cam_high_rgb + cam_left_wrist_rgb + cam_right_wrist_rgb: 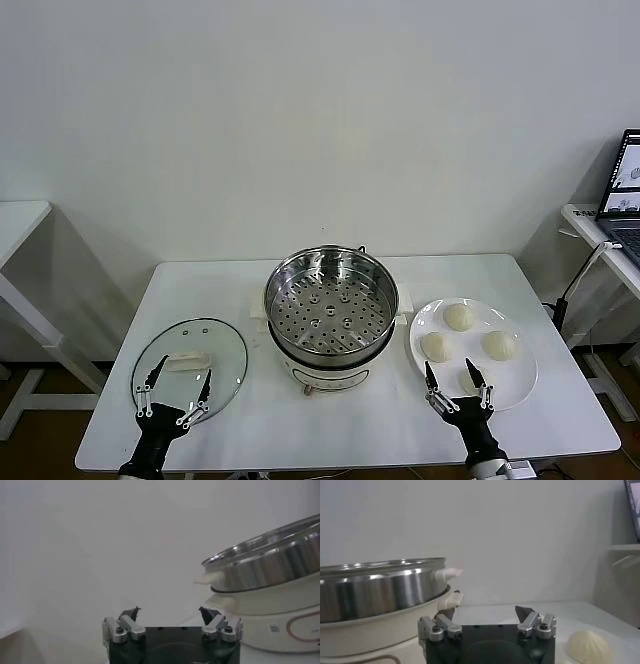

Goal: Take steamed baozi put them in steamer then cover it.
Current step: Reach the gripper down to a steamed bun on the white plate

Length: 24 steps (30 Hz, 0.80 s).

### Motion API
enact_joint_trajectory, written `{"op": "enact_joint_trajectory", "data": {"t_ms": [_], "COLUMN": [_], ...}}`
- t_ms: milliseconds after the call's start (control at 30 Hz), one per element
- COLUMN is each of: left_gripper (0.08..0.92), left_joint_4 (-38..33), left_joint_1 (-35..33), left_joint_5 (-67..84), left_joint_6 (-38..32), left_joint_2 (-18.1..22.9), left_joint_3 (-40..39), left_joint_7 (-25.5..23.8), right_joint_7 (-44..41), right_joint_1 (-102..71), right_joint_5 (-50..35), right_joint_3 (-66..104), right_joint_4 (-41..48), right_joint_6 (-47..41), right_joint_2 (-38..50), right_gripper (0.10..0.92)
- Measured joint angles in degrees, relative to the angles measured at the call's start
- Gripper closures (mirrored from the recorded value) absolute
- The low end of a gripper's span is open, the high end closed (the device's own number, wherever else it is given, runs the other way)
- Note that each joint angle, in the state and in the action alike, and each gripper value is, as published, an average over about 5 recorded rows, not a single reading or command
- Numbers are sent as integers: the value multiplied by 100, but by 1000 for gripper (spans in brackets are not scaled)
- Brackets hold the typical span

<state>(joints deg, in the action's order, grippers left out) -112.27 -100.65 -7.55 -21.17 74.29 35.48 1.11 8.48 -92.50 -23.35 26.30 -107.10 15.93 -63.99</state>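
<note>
The steamer (331,310), a shiny steel pot with a perforated tray and a white base, stands mid-table with nothing in it; it also shows in the left wrist view (270,565) and the right wrist view (375,595). Several cream-white baozi lie on a white plate (520,383) at the right: one far (458,317), one left (435,346), one right (499,345), and one at the front (470,383) between my right gripper's fingers. One bun shows in the right wrist view (590,646). My right gripper (458,383) is open there. My left gripper (177,388) is open over the glass lid (190,368).
The white table (300,430) carries everything; its front edge lies just below both grippers. A side table with a laptop (625,200) stands at the far right. Another white table (20,225) is at the far left.
</note>
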Motion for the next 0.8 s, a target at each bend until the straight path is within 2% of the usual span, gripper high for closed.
{"op": "enact_joint_trajectory", "data": {"t_ms": [200,467,633,800], "left_gripper": [177,177,177,177], "left_joint_4": [-58,-151,-184,-194], "left_joint_1": [-8,-7,20,76], "left_joint_5": [-20,-89,-101,-102], "left_joint_6": [-12,-15,-9,-2], "left_joint_2": [24,40,34,35], "left_joint_3": [-55,-120,-153,-201], "left_joint_7": [12,45,71,93], "right_joint_7": [164,73,-584,-1834], "right_joint_1": [738,2584,3818,4985], "right_joint_5": [-239,-987,-1389,-1407], "right_joint_3": [-83,-658,-1329,-2224], "right_joint_4": [282,1256,2076,2864], "right_joint_6": [-351,-896,-1194,-1434], "right_joint_2": [255,892,1409,1970], "right_gripper": [203,203,203,203]}}
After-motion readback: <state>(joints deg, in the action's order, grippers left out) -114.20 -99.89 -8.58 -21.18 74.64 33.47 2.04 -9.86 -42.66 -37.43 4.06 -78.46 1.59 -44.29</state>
